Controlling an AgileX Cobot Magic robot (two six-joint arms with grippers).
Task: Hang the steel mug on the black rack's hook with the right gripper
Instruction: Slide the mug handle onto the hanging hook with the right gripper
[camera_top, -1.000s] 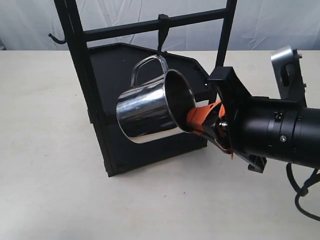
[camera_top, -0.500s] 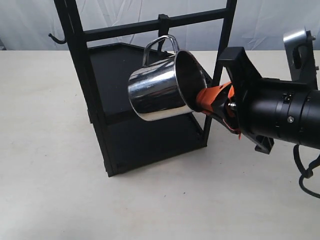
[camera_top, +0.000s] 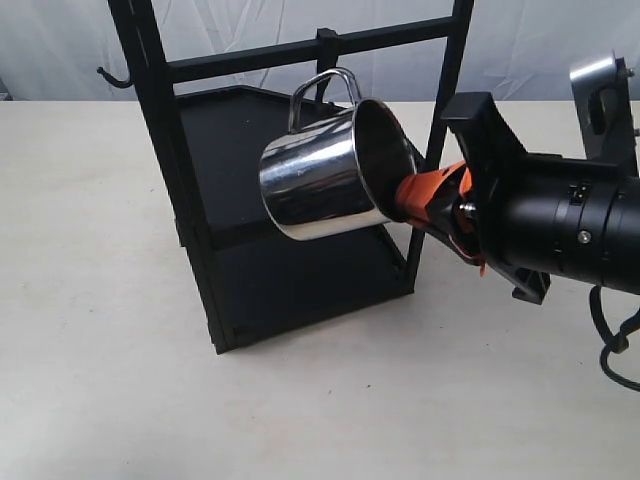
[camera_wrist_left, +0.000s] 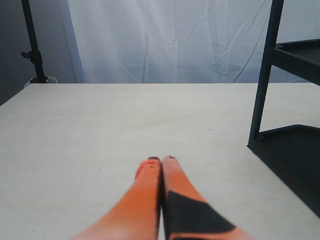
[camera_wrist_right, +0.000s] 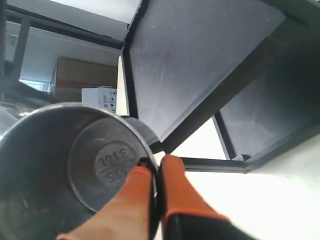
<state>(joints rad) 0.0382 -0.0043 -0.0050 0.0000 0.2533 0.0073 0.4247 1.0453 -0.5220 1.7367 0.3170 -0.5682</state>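
Observation:
The steel mug hangs tilted in the air in front of the black rack, its mouth facing my right gripper. That gripper is shut on the mug's rim, one orange pad inside and one outside. The wire handle points up, just under the crossbar. The straight hook drops from its square collar right at the handle loop; I cannot tell whether it passes through. In the right wrist view the mug's inside fills the lower left of the frame by the gripper. My left gripper is shut and empty over the table.
A small curled hook sticks out from the rack's left post. The rack's two shelves lie behind and below the mug. A rack post stands to one side of the left gripper. A metal bracket rises behind the right arm.
The right gripper has lifted the mug up and to the right, bringing its handle from below the hook to the hook's level. In the last half second it barely moved.

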